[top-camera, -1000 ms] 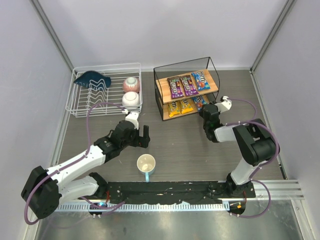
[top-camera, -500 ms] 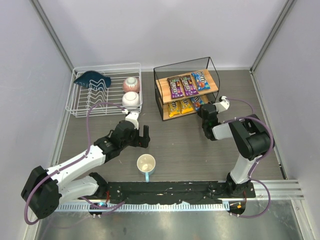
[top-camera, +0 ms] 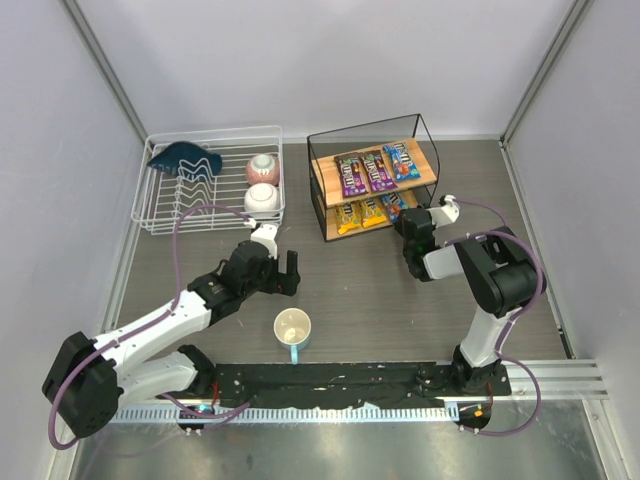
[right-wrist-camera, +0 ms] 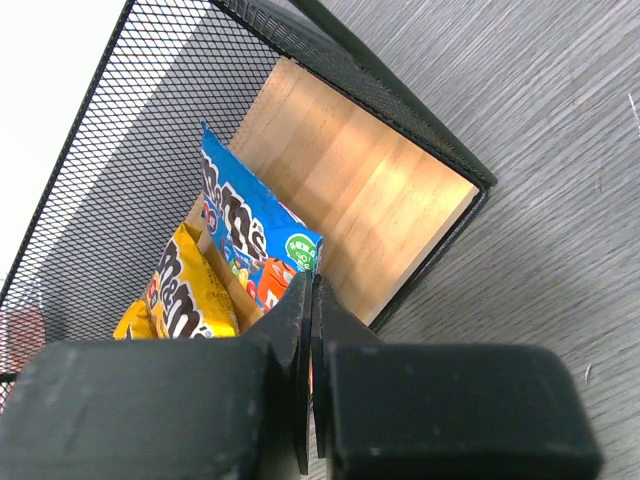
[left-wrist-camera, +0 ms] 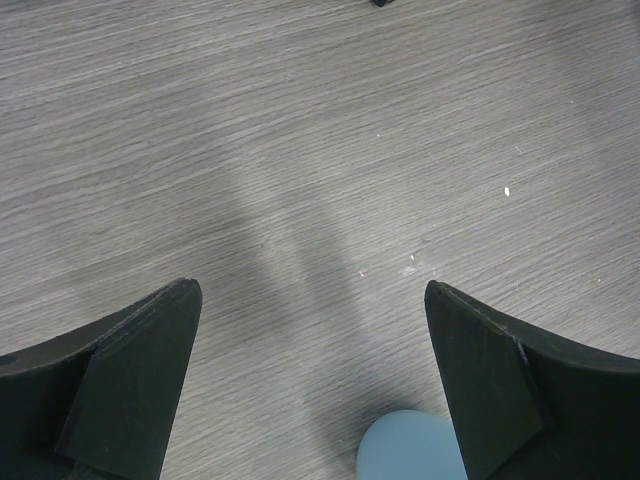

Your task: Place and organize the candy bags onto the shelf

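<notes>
The shelf holds all six candy bags. Two purple bags and one blue bag lie on its top board. Two yellow bags and the second blue bag lie on the lower board. My right gripper is at the shelf's front right, shut on the near edge of that lower blue bag, with a yellow bag beside it. In the right wrist view the gripper has its jaws pressed together. My left gripper is open and empty over bare table.
A white mug with a light blue handle stands near the front, just below the left gripper, and part of it shows in the left wrist view. A white wire dish rack at the back left holds two bowls and a blue item.
My right gripper has shifted slightly left and toward the shelf's lower tier with the blue bag. The left arm has not moved.
</notes>
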